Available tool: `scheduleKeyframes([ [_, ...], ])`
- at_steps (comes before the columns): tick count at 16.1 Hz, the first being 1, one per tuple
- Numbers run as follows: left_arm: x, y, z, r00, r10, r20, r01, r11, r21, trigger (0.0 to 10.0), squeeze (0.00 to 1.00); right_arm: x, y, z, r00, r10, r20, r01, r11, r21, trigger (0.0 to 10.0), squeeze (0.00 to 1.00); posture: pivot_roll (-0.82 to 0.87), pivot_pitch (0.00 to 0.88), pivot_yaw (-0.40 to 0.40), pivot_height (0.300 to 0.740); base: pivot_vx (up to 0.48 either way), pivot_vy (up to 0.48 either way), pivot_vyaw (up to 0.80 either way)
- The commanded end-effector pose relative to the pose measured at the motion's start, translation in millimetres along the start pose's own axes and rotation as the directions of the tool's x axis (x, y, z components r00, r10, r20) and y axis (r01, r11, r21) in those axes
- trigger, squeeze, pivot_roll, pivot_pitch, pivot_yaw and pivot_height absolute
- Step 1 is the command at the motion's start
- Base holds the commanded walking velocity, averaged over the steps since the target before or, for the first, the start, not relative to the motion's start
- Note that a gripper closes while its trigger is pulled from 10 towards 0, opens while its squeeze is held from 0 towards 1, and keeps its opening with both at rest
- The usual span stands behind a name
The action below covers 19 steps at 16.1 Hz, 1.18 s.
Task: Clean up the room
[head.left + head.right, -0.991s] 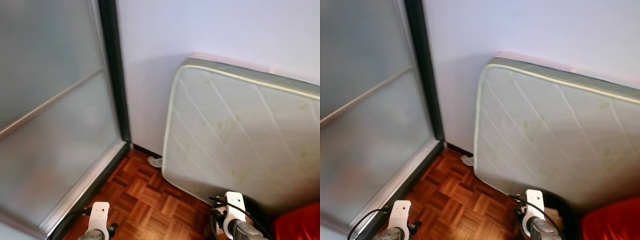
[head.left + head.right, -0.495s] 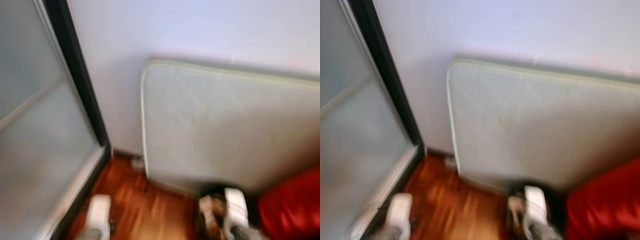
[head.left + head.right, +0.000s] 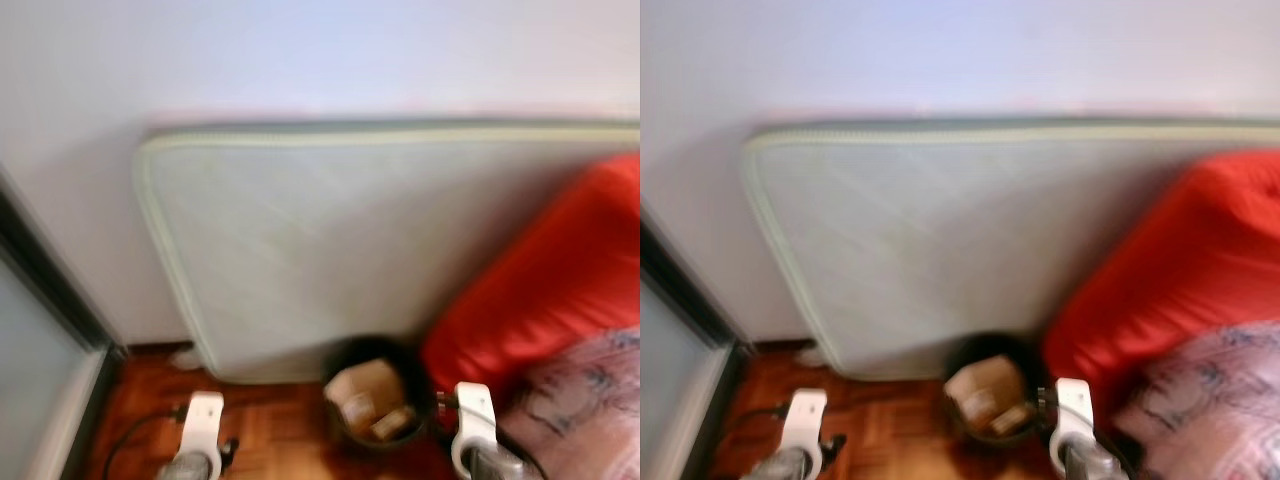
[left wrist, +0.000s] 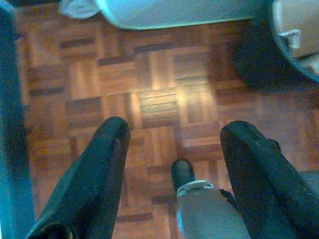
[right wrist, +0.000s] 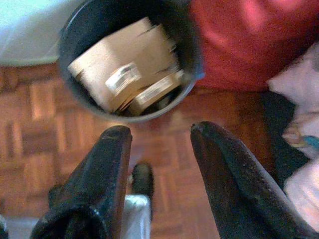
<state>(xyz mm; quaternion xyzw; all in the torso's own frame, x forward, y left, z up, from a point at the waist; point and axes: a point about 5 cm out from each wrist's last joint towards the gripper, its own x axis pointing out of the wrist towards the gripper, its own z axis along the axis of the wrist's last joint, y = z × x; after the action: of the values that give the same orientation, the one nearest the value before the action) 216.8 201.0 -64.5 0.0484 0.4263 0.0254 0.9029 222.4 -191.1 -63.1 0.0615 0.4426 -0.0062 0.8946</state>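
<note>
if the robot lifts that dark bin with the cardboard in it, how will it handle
Probably light: the bin seems to hold only cardboard pieces. Its round wall looks fairly stiff, so a rim grip should hold. Loose pieces stand near the rim and may spill if it tips.

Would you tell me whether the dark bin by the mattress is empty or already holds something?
It holds something: the bin stands upright on the parquet with brown cardboard pieces showing inside its open top.
</note>
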Motion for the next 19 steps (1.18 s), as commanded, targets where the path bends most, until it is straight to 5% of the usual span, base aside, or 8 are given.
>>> scheduleKeyframes([
  [1,-1.0,5.1,-5.4,1.000,0.009,-0.022,-0.009,1.000,0.016,10.0,0.00,0.4,4.5,-5.2,1.000,0.010,-0.016,-0.010,1.000,0.007,10.0,0.00,-0.04,0.000,-0.038,0.740,0.000,0.000,-0.80],
  [19,-1.2,6.8,-6.4,0.999,0.018,-0.032,-0.016,0.999,0.051,10.0,0.00,0.4,5.7,-6.6,1.000,0.015,-0.023,-0.015,1.000,0.002,10.0,0.00,-0.04,0.000,-0.032,0.740,0.000,-0.053,-0.80],
])
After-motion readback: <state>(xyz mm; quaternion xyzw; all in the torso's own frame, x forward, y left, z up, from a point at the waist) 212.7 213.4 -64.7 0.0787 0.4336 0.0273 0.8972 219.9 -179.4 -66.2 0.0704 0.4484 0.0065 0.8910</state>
